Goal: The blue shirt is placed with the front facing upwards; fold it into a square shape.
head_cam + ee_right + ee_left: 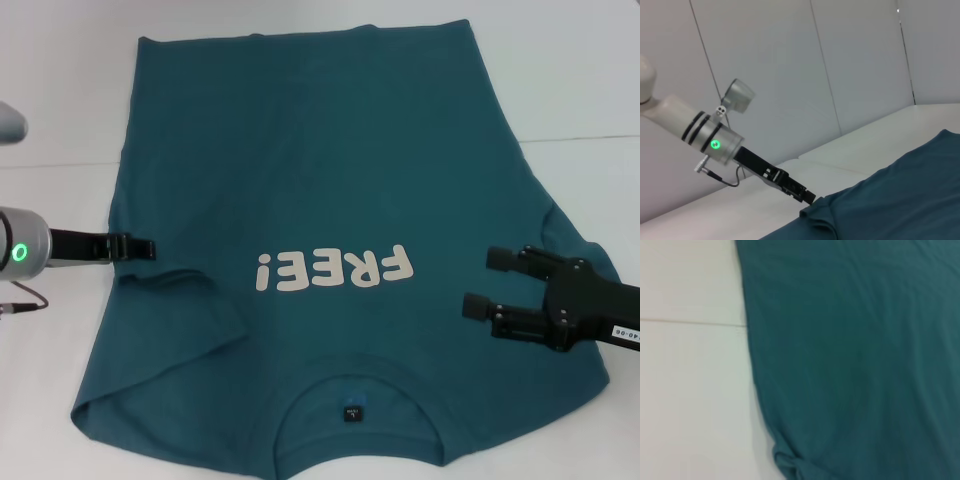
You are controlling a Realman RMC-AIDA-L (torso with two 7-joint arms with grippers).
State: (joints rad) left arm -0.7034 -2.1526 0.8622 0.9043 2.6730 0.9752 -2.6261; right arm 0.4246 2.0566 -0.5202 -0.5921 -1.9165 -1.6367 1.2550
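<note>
Left gripper (148, 246) at shirt's left edge, tip touching raised fold of fabric near sleeve; whether jaws apart or together cannot be told. Blue shirt (330, 180) spread flat on white table (60, 400), print up, collar nearest robot. Right gripper (482, 282) above right sleeve, jaws apart, holding nothing; cloth beneath them.

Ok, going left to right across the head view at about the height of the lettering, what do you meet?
Left gripper at the shirt's left edge → white "FREE!" lettering on the blue shirt → right gripper, fingers apart, over the shirt's right side.
</note>
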